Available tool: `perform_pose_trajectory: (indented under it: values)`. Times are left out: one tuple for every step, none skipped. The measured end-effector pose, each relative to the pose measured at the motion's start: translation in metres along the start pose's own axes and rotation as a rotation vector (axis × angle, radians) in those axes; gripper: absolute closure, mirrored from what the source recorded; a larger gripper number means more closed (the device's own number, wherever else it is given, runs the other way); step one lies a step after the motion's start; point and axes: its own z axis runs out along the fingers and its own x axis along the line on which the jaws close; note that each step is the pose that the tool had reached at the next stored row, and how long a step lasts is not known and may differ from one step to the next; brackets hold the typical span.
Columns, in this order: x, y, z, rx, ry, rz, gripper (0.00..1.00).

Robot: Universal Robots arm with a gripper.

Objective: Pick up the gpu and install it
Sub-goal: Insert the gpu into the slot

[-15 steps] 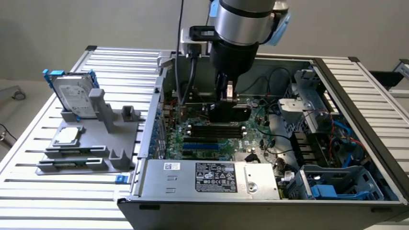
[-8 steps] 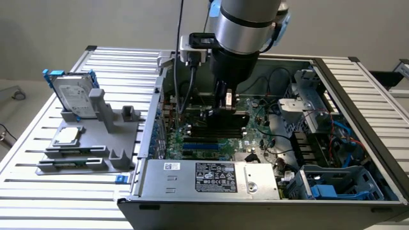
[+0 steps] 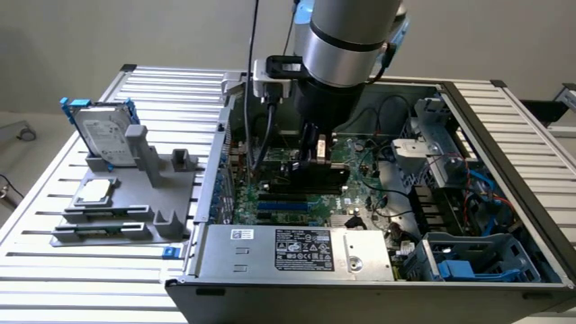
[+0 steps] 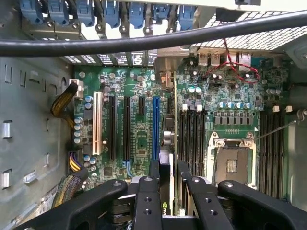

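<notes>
The gpu hangs on edge inside the open computer case, low over the motherboard, in the middle of the exterior view. The gripper pinches its upper edge, jaws pressed onto the card from both sides. On the exterior view's left, outside the case, the grey holder carries the hard drive and the processor chip. The card is well apart from them.

Over to the wrist view: the gripper looks straight down on the board, and the gpu shows edge-on between the two fingers. The long blue slot runs away from them, just beside the line of the card.

This looks like the seating stage, with the card not yet in a slot. To do it well, I'd say hold the card upright and square its lower edge along the slot. Then go straight down with even pressure. Any tilt could jam a corner or strain the board.
</notes>
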Motion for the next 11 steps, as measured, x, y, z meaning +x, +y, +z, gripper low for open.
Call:
perform_pose_trajectory:
  values:
    - [0.0005, 0.0000, 0.0011, -0.0014, 0.0004, -0.001, 0.74]
    - [0.0009, 0.0000, 0.0021, -0.0034, 0.0009, -0.001, 0.74]
    - [0.0011, 0.0000, 0.0028, -0.0057, 0.0025, -0.002, 0.74]
    - [0.0012, 0.0002, 0.0033, -0.0083, 0.0049, -0.002, 0.74]
    - [0.0013, 0.0003, 0.0037, -0.0112, 0.0080, -0.001, 0.74]
    - [0.0014, 0.0003, 0.0041, -0.0143, 0.0117, -0.002, 0.74]
    - [0.0016, 0.0003, 0.0047, -0.0168, 0.0148, -0.002, 0.74]
    - [0.0017, 0.0004, 0.0054, -0.0187, 0.0175, -0.002, 0.74]
    - [0.0018, 0.0005, 0.0061, -0.0204, 0.0193, -0.003, 0.74]
    - [0.0019, 0.0006, 0.0070, -0.0223, 0.0205, -0.003, 0.74]
    - [0.0020, 0.0008, 0.0078, -0.0234, 0.0209, -0.003, 0.74]
